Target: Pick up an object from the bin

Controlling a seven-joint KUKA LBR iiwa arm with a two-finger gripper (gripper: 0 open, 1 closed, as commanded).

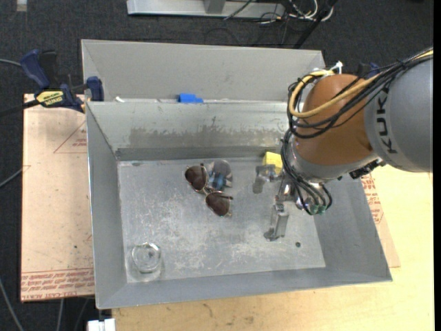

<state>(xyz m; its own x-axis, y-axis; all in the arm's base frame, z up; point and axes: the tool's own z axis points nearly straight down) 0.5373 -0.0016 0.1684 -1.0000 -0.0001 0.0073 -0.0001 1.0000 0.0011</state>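
Observation:
My gripper (269,204) hangs low over the right half of the bin floor, its two metal fingers spread apart with bare floor between them, so it is open. A pair of sunglasses with brown lenses (208,189) lies left of it near the bin's middle, a hand's width from the nearer finger. A small blue and grey thing (220,176) rests against the sunglasses' upper side. A yellow thing (270,159) lies by the back wall just above the gripper, partly hidden by the arm.
A clear round glass cup (146,257) stands in the front left corner of the bin. The arm's orange cover and cables overhang the bin's right back part and hide the floor beneath.

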